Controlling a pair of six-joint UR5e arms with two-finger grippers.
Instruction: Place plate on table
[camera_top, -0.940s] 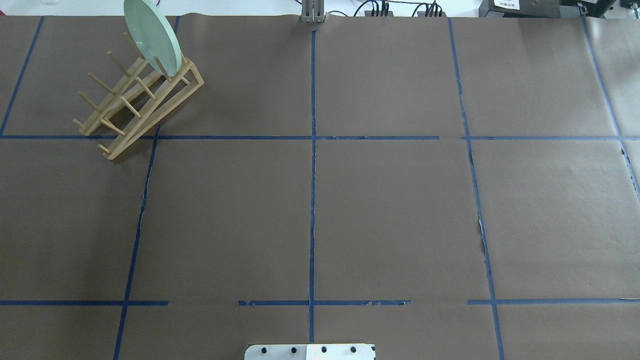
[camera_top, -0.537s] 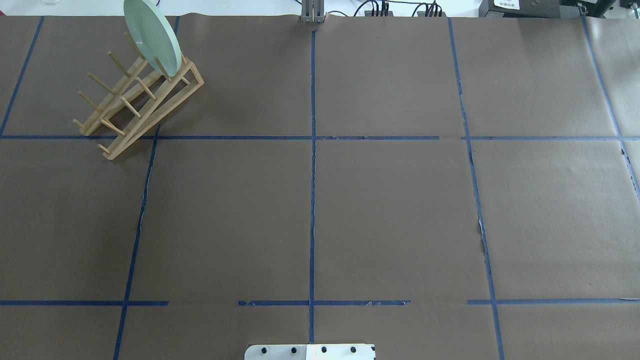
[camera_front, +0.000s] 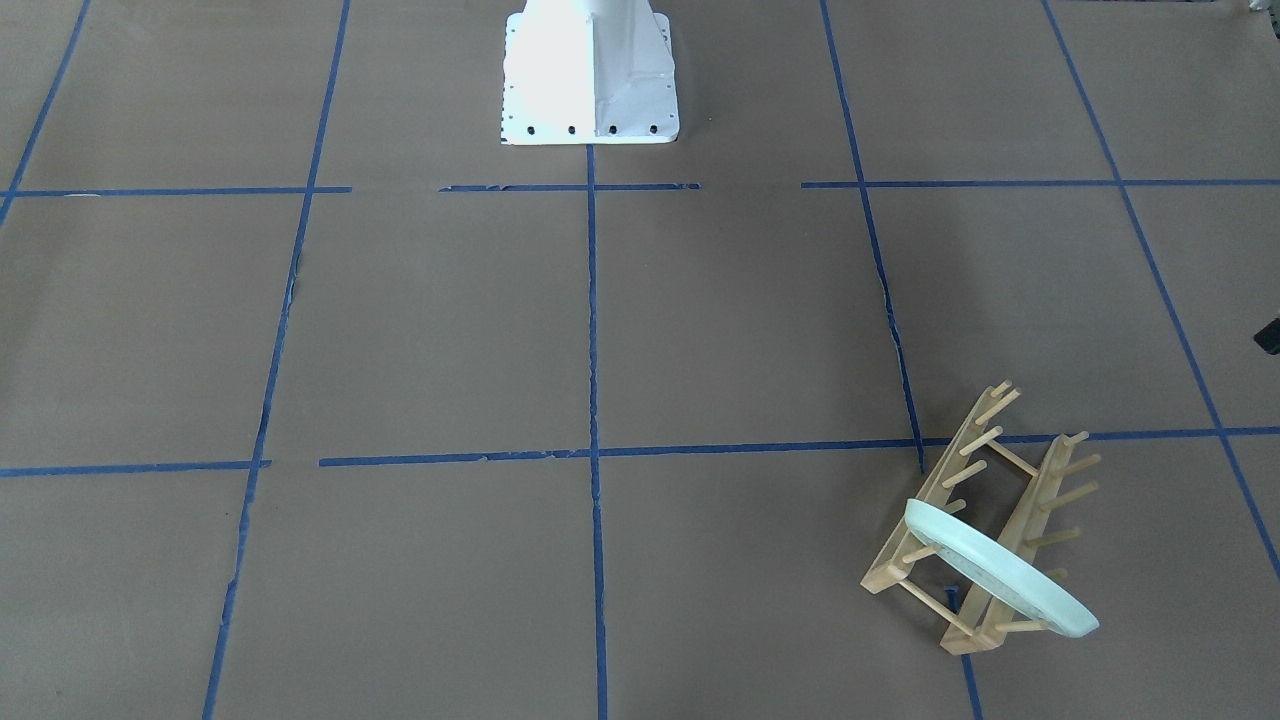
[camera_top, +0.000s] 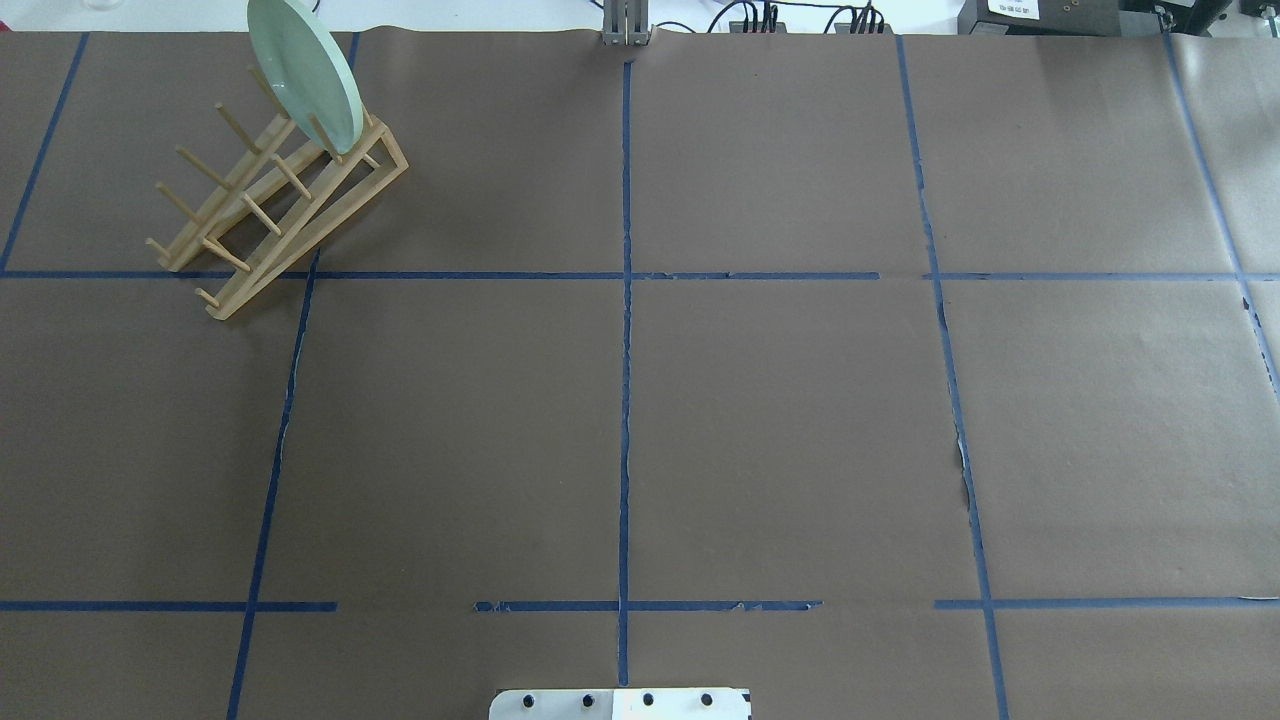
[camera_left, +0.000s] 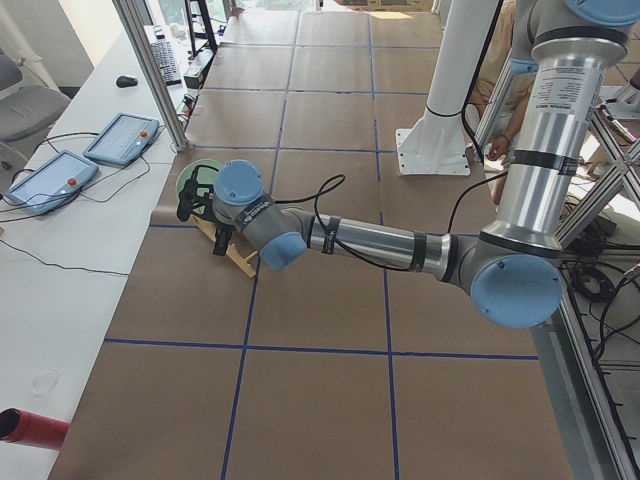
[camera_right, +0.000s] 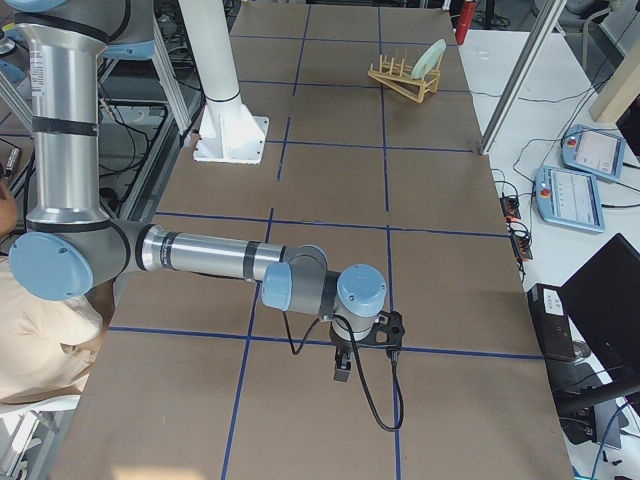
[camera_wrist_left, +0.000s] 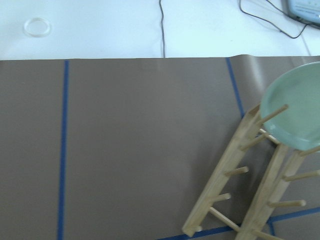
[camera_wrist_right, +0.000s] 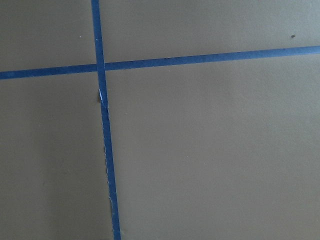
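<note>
The pale mint-green plate stands on edge in the far end slot of a wooden peg rack at the far left of the brown paper table. It also shows in the front view, the left wrist view and the right side view. My left gripper shows only in the left side view, in front of the plate; it is open. My right gripper shows only in the right side view, over bare paper, far from the plate; it is open.
Blue tape lines divide the table into rectangles. The white robot base stands at the near middle edge. A white bench with cables and teach pendants runs beyond the far edge, just behind the rack.
</note>
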